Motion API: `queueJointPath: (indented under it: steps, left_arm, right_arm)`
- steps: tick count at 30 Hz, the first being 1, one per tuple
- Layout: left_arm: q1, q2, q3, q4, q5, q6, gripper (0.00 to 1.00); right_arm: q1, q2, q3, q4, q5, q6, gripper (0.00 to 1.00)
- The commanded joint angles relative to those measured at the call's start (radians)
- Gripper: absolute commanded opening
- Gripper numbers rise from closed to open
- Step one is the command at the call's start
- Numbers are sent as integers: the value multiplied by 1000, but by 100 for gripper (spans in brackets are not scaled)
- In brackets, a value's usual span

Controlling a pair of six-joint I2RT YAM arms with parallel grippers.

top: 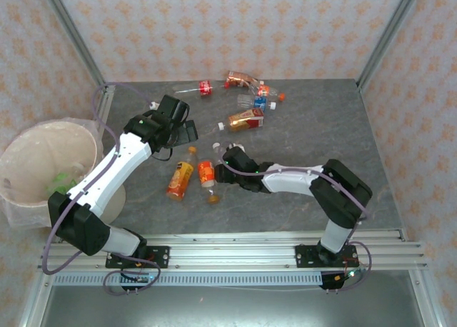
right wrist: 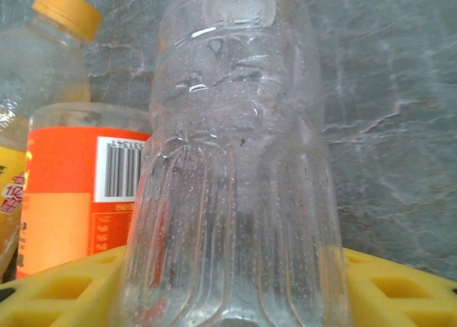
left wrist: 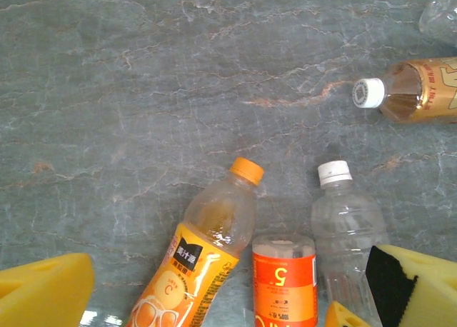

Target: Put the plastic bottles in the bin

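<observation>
The clear bottle [right wrist: 235, 163] lies near the table's [top: 321, 127] middle, between the right gripper's [right wrist: 232, 295] jaws, which seem to pinch it; the left gripper's [left wrist: 228, 298] jaws stand spread.

Numeral "5" on orange-labelled bottle [left wrist: 284, 284]

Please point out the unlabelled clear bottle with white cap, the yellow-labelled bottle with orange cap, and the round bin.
Unlabelled clear plastic bottle with white cap [left wrist: 348, 227]: left wrist view, ribbed body.
Yellow-labelled plastic bottle with orange cap [left wrist: 221, 216]: left wrist view, clear shoulder.
Round pale bin [top: 39, 159]: top view, inner wall.
</observation>
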Motion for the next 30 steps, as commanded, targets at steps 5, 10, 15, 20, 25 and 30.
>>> queueJointPath:
  steps: [5,10,15,20,25,30]
  left_arm:
    - [-1,11,-15,50,53,-21,100]
    - [-1,1,-46,173,197,-15,100]
    - [-2,4,-34,221,258,-13,100]
    - [-2,15,-49,366,479,-31,100]
    - [-34,69,11,357,499,-4,100]
    - [-56,121,42,422,561,-35,100]
  right_arm:
    - [-18,-145,-62,49,135,-13,57]
    - [-34,-243,-107,81,179,-33,54]
    - [-59,-305,-123,75,188,-55,53]
    - [-82,-371,-156,149,128,-67,50]
    - [-82,-421,-179,261,61,-108,49]
    - [-82,-445,-190,382,-19,-158,50]
